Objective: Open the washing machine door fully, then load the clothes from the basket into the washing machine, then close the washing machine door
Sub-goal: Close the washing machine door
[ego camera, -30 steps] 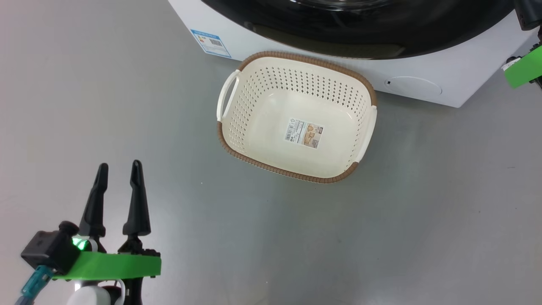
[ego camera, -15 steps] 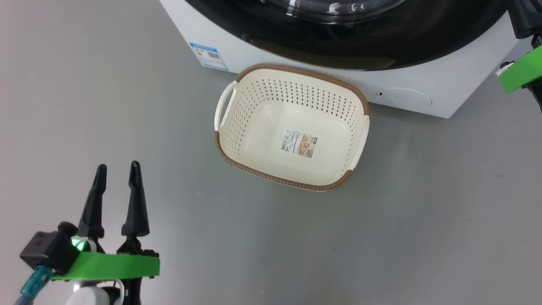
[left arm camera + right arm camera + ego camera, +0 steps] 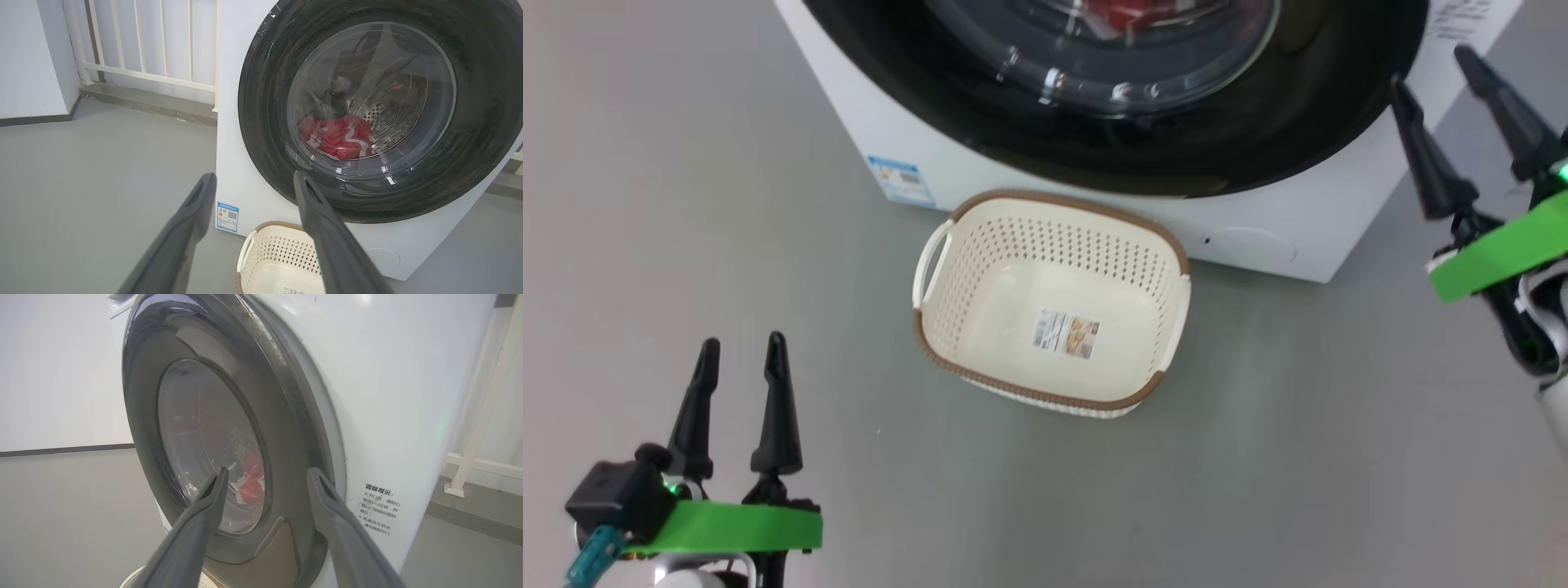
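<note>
Lying in the drum (image 3: 402,110), the red clothes (image 3: 339,136) are seen through the shut washing machine door (image 3: 265,122); the basket (image 3: 980,269) is set on the floor (image 3: 1258,449) before it. The left gripper (image 3: 743,341) and right gripper (image 3: 1429,67) are held wide, empty.

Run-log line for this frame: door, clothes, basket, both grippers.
washing machine door: shut | clothes: inside drum | basket: empty, on floor | left gripper: open, empty | right gripper: open, empty

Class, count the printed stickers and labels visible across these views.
3: blue energy sticker on the washing machine front; label on the basket floor; text notice on the machine's front, right of the door. Others may be hidden.
</note>
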{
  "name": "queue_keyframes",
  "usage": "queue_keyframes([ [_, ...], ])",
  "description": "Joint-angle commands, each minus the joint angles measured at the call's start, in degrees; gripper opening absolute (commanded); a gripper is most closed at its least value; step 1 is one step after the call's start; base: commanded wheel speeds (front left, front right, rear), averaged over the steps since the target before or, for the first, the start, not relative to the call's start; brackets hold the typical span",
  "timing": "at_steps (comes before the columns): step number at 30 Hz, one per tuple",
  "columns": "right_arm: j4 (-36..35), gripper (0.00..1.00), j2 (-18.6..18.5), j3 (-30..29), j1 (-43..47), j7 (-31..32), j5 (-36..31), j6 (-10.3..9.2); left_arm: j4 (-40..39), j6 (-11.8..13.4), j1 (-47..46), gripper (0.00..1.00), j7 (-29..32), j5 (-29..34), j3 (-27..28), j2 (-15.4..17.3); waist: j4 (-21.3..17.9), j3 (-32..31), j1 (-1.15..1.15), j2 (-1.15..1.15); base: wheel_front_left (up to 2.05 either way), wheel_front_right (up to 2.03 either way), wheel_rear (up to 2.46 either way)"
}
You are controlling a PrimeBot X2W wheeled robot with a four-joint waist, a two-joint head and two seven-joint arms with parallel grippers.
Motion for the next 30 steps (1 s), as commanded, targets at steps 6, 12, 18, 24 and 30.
queue_keyframes([
  [6, -5.6, 1.00, 2.3, -3.0, 8.7, -0.3, -0.5, -0.32, -1.0, -0.5, 1.5, 1.00, -0.5, 2.3, 3.1, 1.2, -5.1, -5.6, 0.00, 0.00, 0.00, 0.00, 0.00],
  [12, -9.1, 1.00, 4.5, -4.9, 14.2, -0.3, -1.0, -0.32, -1.0, -0.6, 2.8, 1.00, -0.5, 2.5, 3.5, 1.9, -7.9, -7.9, 0.00, 0.00, 0.00, 0.00, 0.00],
  [18, -12.2, 1.00, 6.6, -6.1, 19.7, -0.3, -1.7, -0.32, -1.0, -0.6, 4.0, 1.00, -0.5, 2.2, 3.8, 2.5, -11.1, -9.6, 0.00, 0.00, 0.00, 0.00, 0.00],
  [24, -13.8, 1.00, 8.3, -7.0, 23.9, -0.3, -2.1, -0.32, -1.4, -0.6, 4.8, 1.00, -0.5, 1.8, 3.9, 3.0, -13.6, -11.0, 0.00, 0.00, 0.00, 0.00, 0.00],
  [30, -15.2, 1.00, 10.3, -9.0, 28.2, -0.3, -2.0, -0.32, -1.8, -0.6, 5.9, 1.00, -0.5, 0.9, 4.2, 3.4, -15.6, -12.5, 0.00, 0.00, 0.00, 0.00, 0.00],
])
